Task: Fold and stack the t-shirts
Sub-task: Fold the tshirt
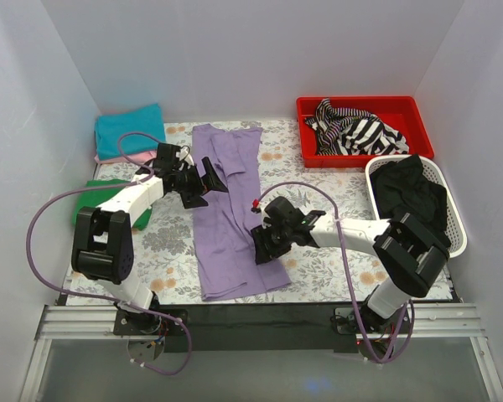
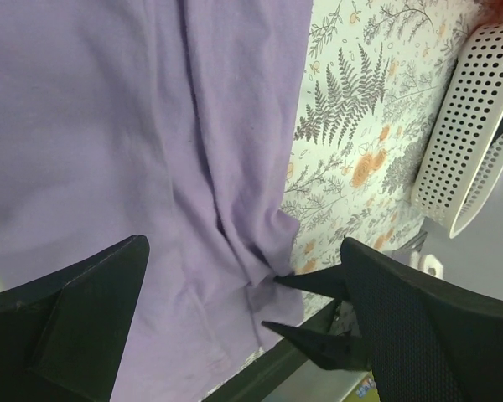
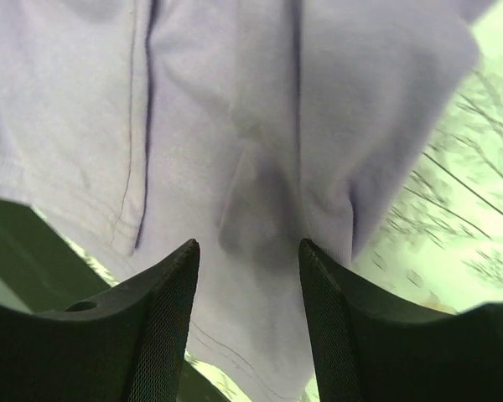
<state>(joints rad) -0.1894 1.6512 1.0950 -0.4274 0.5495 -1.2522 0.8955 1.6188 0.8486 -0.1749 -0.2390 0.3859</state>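
tabletop [image 1: 318,268] friction is the first risk: the lavender t-shirt [image 1: 230,218] lies flat on it as a long folded strip, under both hands, and a drag rather than a lift would likely skew that strip. the teal t-shirt [image 1: 130,130] sits folded well beyond the left hand, so a crooked fold now would probably mean a crooked stack. the left hand [image 2: 243,247] hangs fully spread just above the cloth, holding nothing; if it closes late, the strip could sag. the right hand [image 3: 247,251] is about half open on the strip's edge, with a small pucker of cloth between its fingers [image 3: 163,318]. whether it truly pinches i cannot tell, and only one layer may come up.
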